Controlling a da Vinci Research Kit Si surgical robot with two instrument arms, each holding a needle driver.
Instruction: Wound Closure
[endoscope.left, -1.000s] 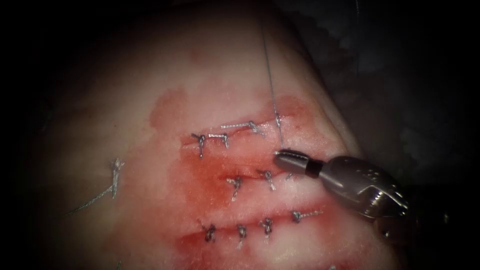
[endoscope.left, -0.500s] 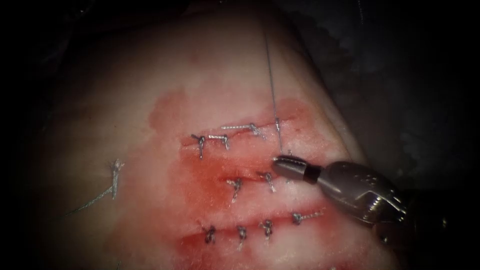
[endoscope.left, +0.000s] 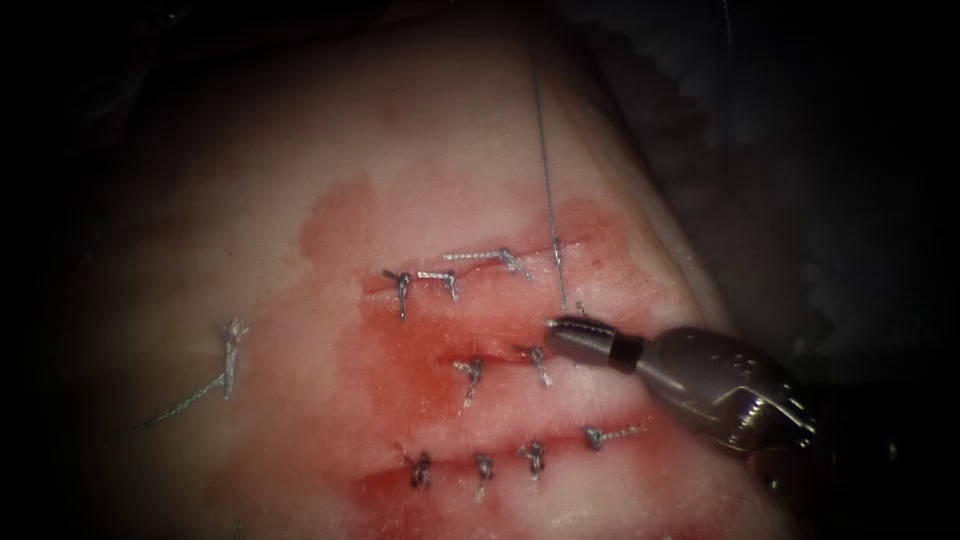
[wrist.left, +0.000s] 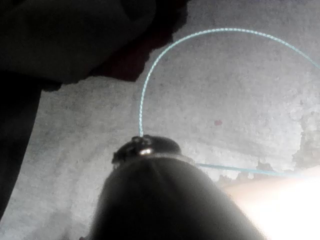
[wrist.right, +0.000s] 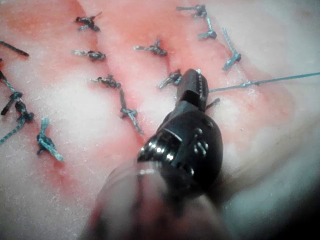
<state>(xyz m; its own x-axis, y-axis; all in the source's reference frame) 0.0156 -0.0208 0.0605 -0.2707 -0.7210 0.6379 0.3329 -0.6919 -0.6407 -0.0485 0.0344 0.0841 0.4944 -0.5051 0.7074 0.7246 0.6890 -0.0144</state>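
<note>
The right tool (endoscope.left: 560, 327) is seen entering from the lower right of the endoscope view, its jaws drawn together with their tips just above the right end of the middle cut, where a taut thread (endoscope.left: 548, 190) meets them; whether the thread is actually clamped between them cannot be told. From there the thread is carried straight up toward the top edge of the frame, crossing bare pale tissue (endoscope.left: 300, 150). In the right wrist view the same tool (wrist.right: 196, 82) is shown closed against the tissue (wrist.right: 85, 115), with the thread (wrist.right: 270, 81) stretched away from beside its tip. Three cuts are laid across the centre of the endoscope view, each crossed by knotted stitches (endoscope.left: 480, 465) and ringed by red fluid (endoscope.left: 420, 365). A loose cut end of thread (endoscope.left: 225, 365) is left on the tissue at mid left, well apart from the cuts. Open tissue is left above and to the left of the stitched area, while its right edge falls away into darkness close behind the right tool. In the left wrist view the left tool (wrist.left: 145, 146) is seen from behind over a grey worktop (wrist.left: 225, 100), a loop of thread (wrist.left: 165, 52) arching away from its tip; the state of its jaws cannot be told. No needle can be made out.
</note>
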